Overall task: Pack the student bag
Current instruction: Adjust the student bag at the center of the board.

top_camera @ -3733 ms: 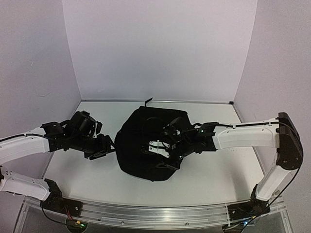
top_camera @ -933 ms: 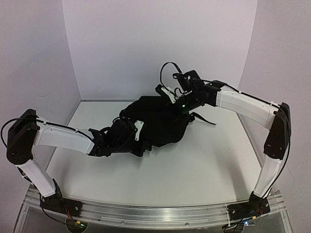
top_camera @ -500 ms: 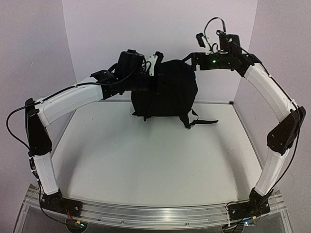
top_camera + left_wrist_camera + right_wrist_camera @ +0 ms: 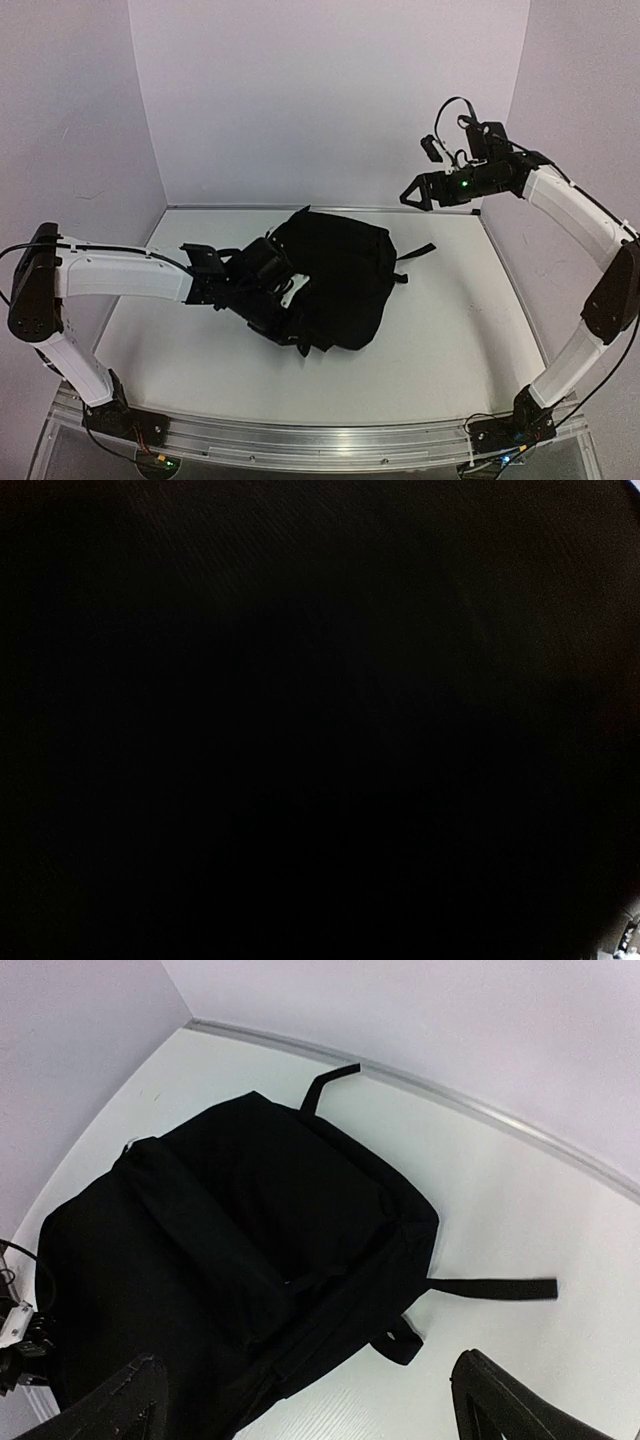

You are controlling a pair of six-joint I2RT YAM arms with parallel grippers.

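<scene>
In the overhead view, the student bag is seen lying slumped in the middle of the white table. The left gripper is pressed into its left edge, closed, apparently on a fold of fabric. The right gripper is held high in the upper right of the frame, well apart from the bag, its jaws spread wide and empty. In the left wrist view only blackness is shown, and nothing can be told from it. In the right wrist view the bag fills the centre and left, with a strap end at its top edge and a loose strap trailing right. The parted fingers are seen at the lower corners. The bag is judged soft, limp and fairly light. It would sag from a single hold, so a strap or a stitched seam is better gripped than smooth cloth.
</scene>
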